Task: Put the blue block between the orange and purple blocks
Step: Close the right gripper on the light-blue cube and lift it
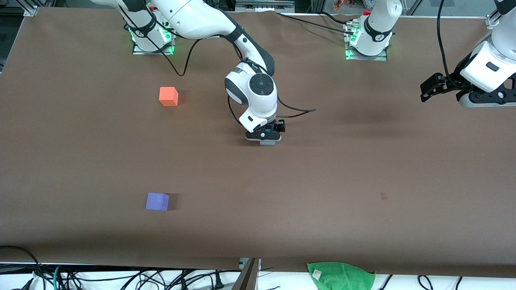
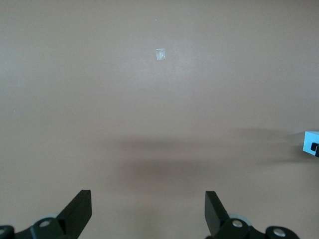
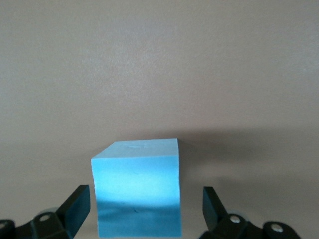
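Green cloth [image 1: 340, 276] lies at the table's [image 1: 363, 169] edge nearest the front camera, and the purple block [image 1: 157, 201] sits farther from that camera than the cloth, toward the right arm's end. The orange block [image 1: 168, 96] is set farther still from the camera than the purple block, well apart from it, so that a bare gap is left between the 2. The blue block [image 3: 137, 186] rests on the table toward the middle, away from the purple block and off the line between the 2 cubes; in the front view it is partly hidden under the right gripper [image 1: 264, 139]. It is judged to be light, stiff and matte, so it should be taken firmly by 2 flat opposite faces, about halfway up, with little risk of slipping or crushing. The right gripper [image 3: 144, 211] is held low around the block with its jaws spread wide, 1 finger [image 3: 77, 204] on each side, and no contact can be seen. The left gripper [image 2: 148, 211] waits wide apart and holds nothing, above bare table at the left arm's end [image 1: 433, 86].
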